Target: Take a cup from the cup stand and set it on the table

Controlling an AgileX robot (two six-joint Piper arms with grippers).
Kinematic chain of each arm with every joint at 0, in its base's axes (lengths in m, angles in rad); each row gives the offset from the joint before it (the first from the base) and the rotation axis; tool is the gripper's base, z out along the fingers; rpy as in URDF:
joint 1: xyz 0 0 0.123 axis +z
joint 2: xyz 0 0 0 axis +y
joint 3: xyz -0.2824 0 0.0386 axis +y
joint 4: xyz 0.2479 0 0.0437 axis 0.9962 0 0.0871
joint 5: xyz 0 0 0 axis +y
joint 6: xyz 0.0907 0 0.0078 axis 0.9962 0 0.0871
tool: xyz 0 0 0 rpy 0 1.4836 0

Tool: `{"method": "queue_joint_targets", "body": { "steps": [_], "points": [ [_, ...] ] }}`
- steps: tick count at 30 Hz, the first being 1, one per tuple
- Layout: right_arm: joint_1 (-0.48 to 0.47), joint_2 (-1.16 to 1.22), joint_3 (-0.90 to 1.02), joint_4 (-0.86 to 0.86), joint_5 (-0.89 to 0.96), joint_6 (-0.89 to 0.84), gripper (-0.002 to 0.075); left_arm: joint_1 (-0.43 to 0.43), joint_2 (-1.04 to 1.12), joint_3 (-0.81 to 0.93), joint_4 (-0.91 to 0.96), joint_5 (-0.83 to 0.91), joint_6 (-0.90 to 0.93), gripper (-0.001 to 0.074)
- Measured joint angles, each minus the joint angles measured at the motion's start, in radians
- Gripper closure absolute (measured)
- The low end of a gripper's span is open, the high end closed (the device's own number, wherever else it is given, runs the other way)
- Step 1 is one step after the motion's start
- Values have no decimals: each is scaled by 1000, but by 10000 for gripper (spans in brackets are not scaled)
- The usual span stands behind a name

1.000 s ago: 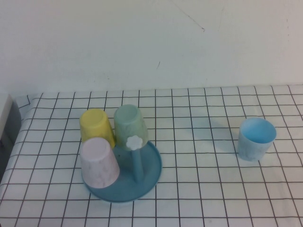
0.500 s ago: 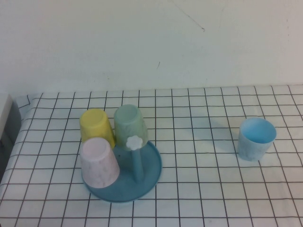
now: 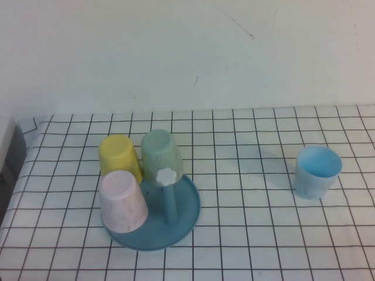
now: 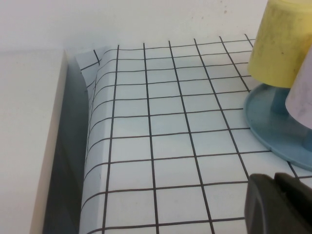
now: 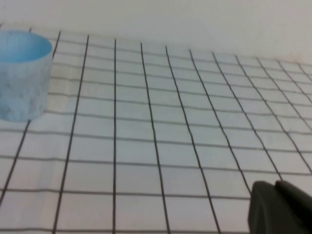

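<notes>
High view shows your blue speckled cup [image 3: 317, 171] upright on the bench [image 3: 246, 234], well apart from the cup stand [image 3: 153, 212]; left gripper [image 4: 280, 204] and right gripper [image 5: 280, 207] are out of that view, both fully shut, and a careless sweep could topple it.

A: Which non-task items do I have in view?
B: I see a yellow cup [image 3: 120, 155], a pale green cup [image 3: 161, 153] and a pink cup [image 3: 122, 199], all inverted and close together; a white wall [image 3: 187, 52] behind; a pale ledge [image 4: 29, 141] at the cloth's left edge
</notes>
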Motion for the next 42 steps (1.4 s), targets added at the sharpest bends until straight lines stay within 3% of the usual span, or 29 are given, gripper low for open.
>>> {"method": "queue_joint_targets", "body": {
  "steps": [21,29,42],
  "points": [
    [0,0,0,-46,46,87,729,0,0,0,0,0,6,738],
    [0,0,0,-48,46,31,729,0,0,0,0,0,6,738],
    [56,0,0,-54,46,34,729,0,0,0,0,0,6,738]
  ]
}}
